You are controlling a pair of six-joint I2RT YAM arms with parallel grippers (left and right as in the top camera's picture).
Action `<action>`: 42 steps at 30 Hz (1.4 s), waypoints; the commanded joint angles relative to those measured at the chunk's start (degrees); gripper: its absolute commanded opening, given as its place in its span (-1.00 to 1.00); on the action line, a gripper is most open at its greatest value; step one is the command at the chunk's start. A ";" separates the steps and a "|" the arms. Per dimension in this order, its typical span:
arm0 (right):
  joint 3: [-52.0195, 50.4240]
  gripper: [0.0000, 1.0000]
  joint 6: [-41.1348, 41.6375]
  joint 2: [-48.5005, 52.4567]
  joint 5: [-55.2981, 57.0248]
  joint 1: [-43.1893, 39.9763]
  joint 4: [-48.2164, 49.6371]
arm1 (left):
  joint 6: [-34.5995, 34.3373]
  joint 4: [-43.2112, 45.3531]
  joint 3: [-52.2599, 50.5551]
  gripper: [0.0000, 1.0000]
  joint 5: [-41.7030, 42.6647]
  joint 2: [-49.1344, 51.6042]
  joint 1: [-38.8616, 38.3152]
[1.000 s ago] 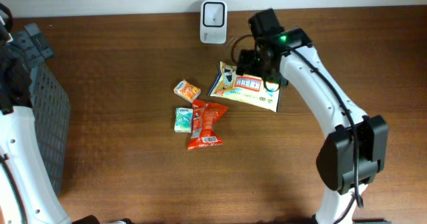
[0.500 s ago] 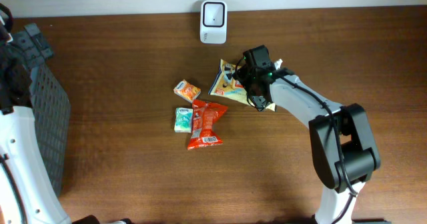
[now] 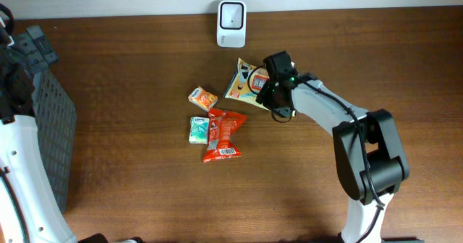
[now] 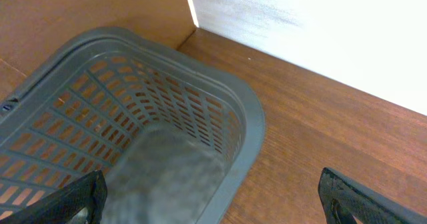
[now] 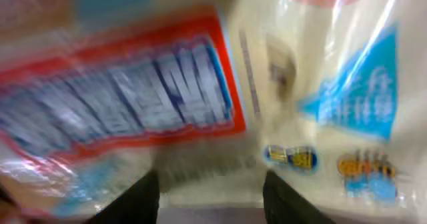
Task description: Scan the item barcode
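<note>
A cream snack packet (image 3: 244,84) with a red and blue label lies just below the white barcode scanner (image 3: 231,14) at the table's back edge. My right gripper (image 3: 270,92) is down on the packet's right part. In the right wrist view the packet (image 5: 220,84) fills the blurred frame, and its lower edge sits between the two dark fingers of the right gripper (image 5: 210,194), which stand partly closed; whether they pinch it is unclear. My left gripper (image 4: 213,201) is wide open and holds nothing, far left over the grey basket (image 4: 247,117).
Left of the packet lie a small orange packet (image 3: 203,98), a teal tissue pack (image 3: 198,129) and a red-orange wrapper (image 3: 223,133). The grey basket (image 3: 51,127) stands at the table's left edge.
My right gripper has come down from above onto the snack packet, and its fingers have narrowed. The packet has shifted a little up and left. The left arm has not moved.
</note>
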 commanded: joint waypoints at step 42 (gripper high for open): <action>8.72 -0.92 -49.46 1.46 -36.76 -20.72 -9.11 | 0.50 0.07 0.02 0.98 -0.22 -0.02 0.15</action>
